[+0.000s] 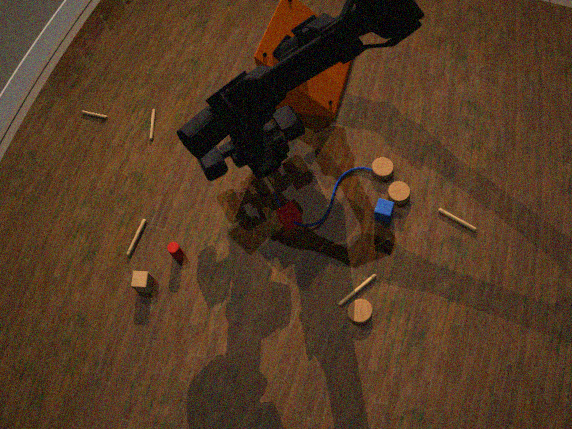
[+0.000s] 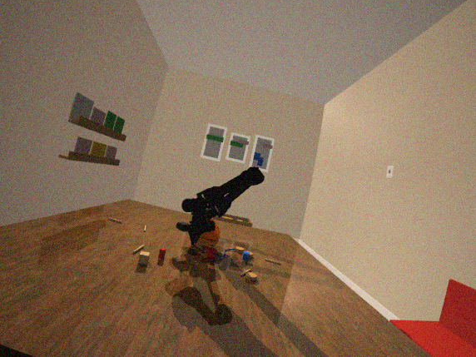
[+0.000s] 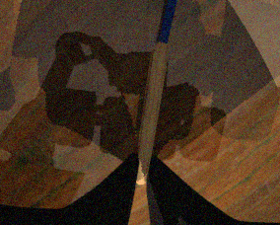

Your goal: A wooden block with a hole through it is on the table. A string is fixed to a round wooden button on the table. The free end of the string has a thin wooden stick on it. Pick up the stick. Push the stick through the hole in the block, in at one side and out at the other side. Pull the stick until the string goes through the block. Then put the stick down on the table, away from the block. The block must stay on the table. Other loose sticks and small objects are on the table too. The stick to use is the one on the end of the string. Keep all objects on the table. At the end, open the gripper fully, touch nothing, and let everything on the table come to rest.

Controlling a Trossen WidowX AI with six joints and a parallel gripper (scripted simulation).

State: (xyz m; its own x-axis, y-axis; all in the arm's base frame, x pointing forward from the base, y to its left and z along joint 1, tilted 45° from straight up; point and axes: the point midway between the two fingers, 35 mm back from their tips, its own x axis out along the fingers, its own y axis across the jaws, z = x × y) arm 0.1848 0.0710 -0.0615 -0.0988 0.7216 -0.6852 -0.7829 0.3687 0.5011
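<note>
My gripper (image 1: 265, 175) (image 3: 143, 161) is shut on the thin wooden stick (image 1: 270, 183) (image 3: 154, 94) near one end, above the table. The blue string (image 1: 310, 225) (image 3: 168, 22) is on the stick's other end. The dark red block (image 1: 289, 214) (image 2: 210, 254) sits on the table below and right of the gripper in the top view. The string runs from the round wooden button (image 1: 382, 166) in a curve to the block's lower right, and shows again at its upper left, towards the stick. The hole is not visible; the block is outside the wrist view.
A blue cube (image 1: 384, 209) and a second wooden disc (image 1: 399, 191) lie near the button. A loose stick (image 1: 357, 290) and a disc (image 1: 360, 310) lie nearer the bottom. A red cylinder (image 1: 175, 252), wooden cube (image 1: 142, 281) and loose stick (image 1: 136, 238) are left. Arm shadows darken the table.
</note>
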